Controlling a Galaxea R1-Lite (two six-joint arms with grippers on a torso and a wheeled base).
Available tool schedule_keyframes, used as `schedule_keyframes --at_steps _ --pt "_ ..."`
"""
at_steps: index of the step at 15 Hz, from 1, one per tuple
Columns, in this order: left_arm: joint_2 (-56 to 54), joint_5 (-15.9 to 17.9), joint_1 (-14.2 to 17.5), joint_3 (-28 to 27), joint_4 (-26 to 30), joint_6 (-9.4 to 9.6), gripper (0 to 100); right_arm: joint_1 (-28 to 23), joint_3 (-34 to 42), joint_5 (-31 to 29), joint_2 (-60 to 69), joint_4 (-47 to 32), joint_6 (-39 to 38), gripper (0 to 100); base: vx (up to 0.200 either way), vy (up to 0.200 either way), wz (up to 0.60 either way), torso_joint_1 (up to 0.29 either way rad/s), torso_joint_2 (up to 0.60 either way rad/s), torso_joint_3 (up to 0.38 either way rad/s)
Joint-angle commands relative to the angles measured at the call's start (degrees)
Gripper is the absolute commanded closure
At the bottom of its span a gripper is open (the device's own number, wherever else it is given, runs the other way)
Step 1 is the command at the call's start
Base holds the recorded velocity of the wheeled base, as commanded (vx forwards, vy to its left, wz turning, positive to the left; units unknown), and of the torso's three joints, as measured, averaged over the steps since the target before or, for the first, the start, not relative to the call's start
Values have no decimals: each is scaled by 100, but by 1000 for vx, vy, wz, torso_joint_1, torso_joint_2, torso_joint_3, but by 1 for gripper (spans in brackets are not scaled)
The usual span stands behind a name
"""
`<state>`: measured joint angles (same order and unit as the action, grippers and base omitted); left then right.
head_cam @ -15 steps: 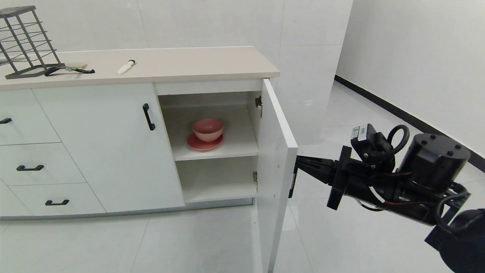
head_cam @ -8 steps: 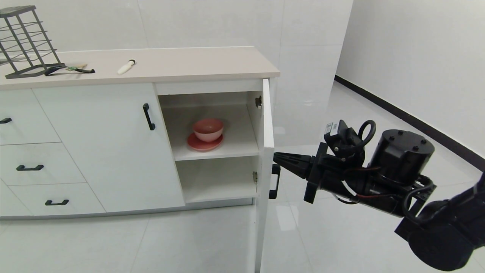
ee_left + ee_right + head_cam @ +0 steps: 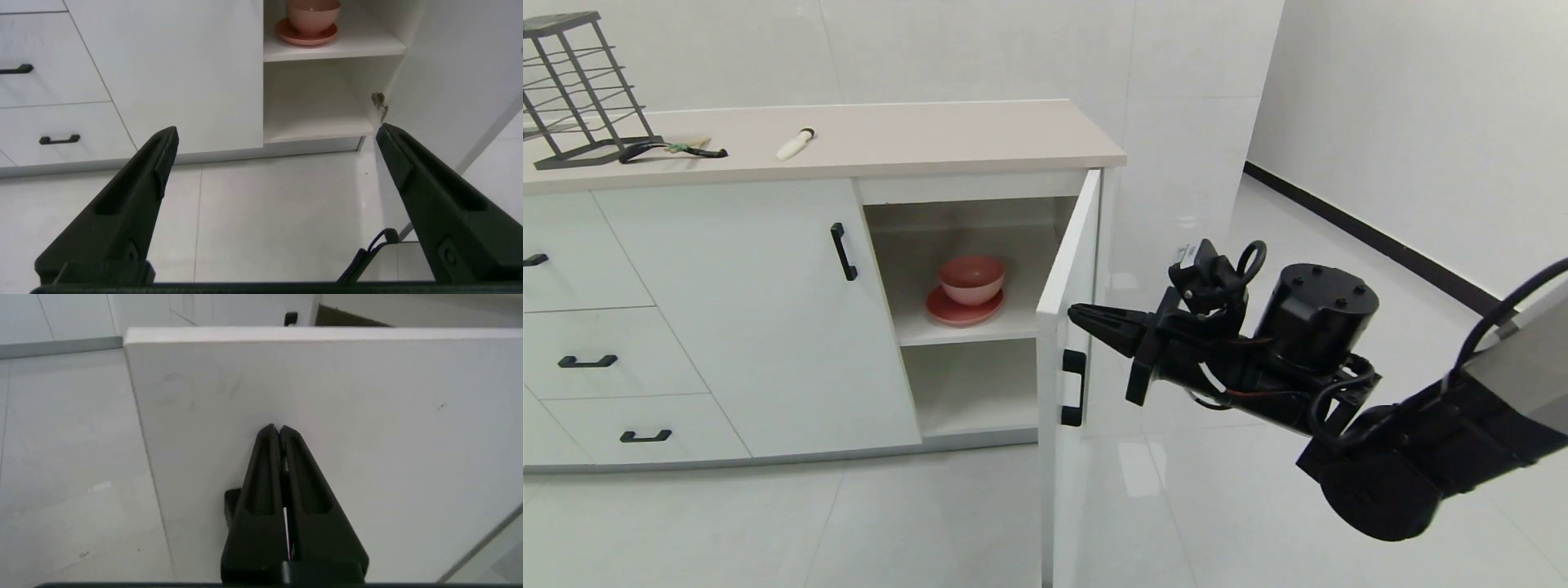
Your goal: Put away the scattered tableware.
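Pink bowl [image 3: 971, 278] stacked on pink plate [image 3: 964, 311], upper shelf of the open cabinet, centre of frame. Just right of these, white door [image 3: 1068, 269] partly ajar, black handle [image 3: 1073, 389] on its outer face. Right gripper [image 3: 1075, 312] at centre right, fingers pressed together, tips against the door above the handle; arm stretched in nearly level from the lower right. Left gripper [image 3: 276, 135] spread wide, holding nothing, aimed toward floor and cabinet.
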<state>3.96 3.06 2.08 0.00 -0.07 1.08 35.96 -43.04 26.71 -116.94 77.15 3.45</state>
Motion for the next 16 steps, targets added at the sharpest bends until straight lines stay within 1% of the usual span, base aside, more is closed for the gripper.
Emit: schedule_keyframes --at_steps 1,7,9,10,11,12,14,16 --pt "-1 2 2 0 -1 -3 0 60 -257 -87 -399 124 -46 100 0 0 0 0 0 0" --pt "-1 2 2 0 -1 -3 0 78 -907 -131 -1102 195 -55 100 0 0 0 0 0 0" --pt "-1 2 2 0 -1 -3 0 104 -1233 -148 -1375 195 -125 100 0 0 0 0 0 0" --pt "-1 2 2 0 -1 -3 0 104 -1461 -263 -1551 195 -169 100 0 0 0 0 0 0" --pt "-1 2 2 0 -1 -3 0 104 -1461 -263 -1551 195 -169 100 0 0 0 0 0 0" --pt "-1 2 2 0 -1 -3 0 78 -2138 -403 -2034 283 -248 100 0 0 0 0 0 0" --pt "-1 2 2 0 -1 -3 0 -1 -2779 -430 -2447 423 -363 100 0 0 0 0 0 0" --pt "-1 2 2 0 -1 -3 0 -142 -3351 -729 -2878 581 -486 100 0 0 0 0 0 0"
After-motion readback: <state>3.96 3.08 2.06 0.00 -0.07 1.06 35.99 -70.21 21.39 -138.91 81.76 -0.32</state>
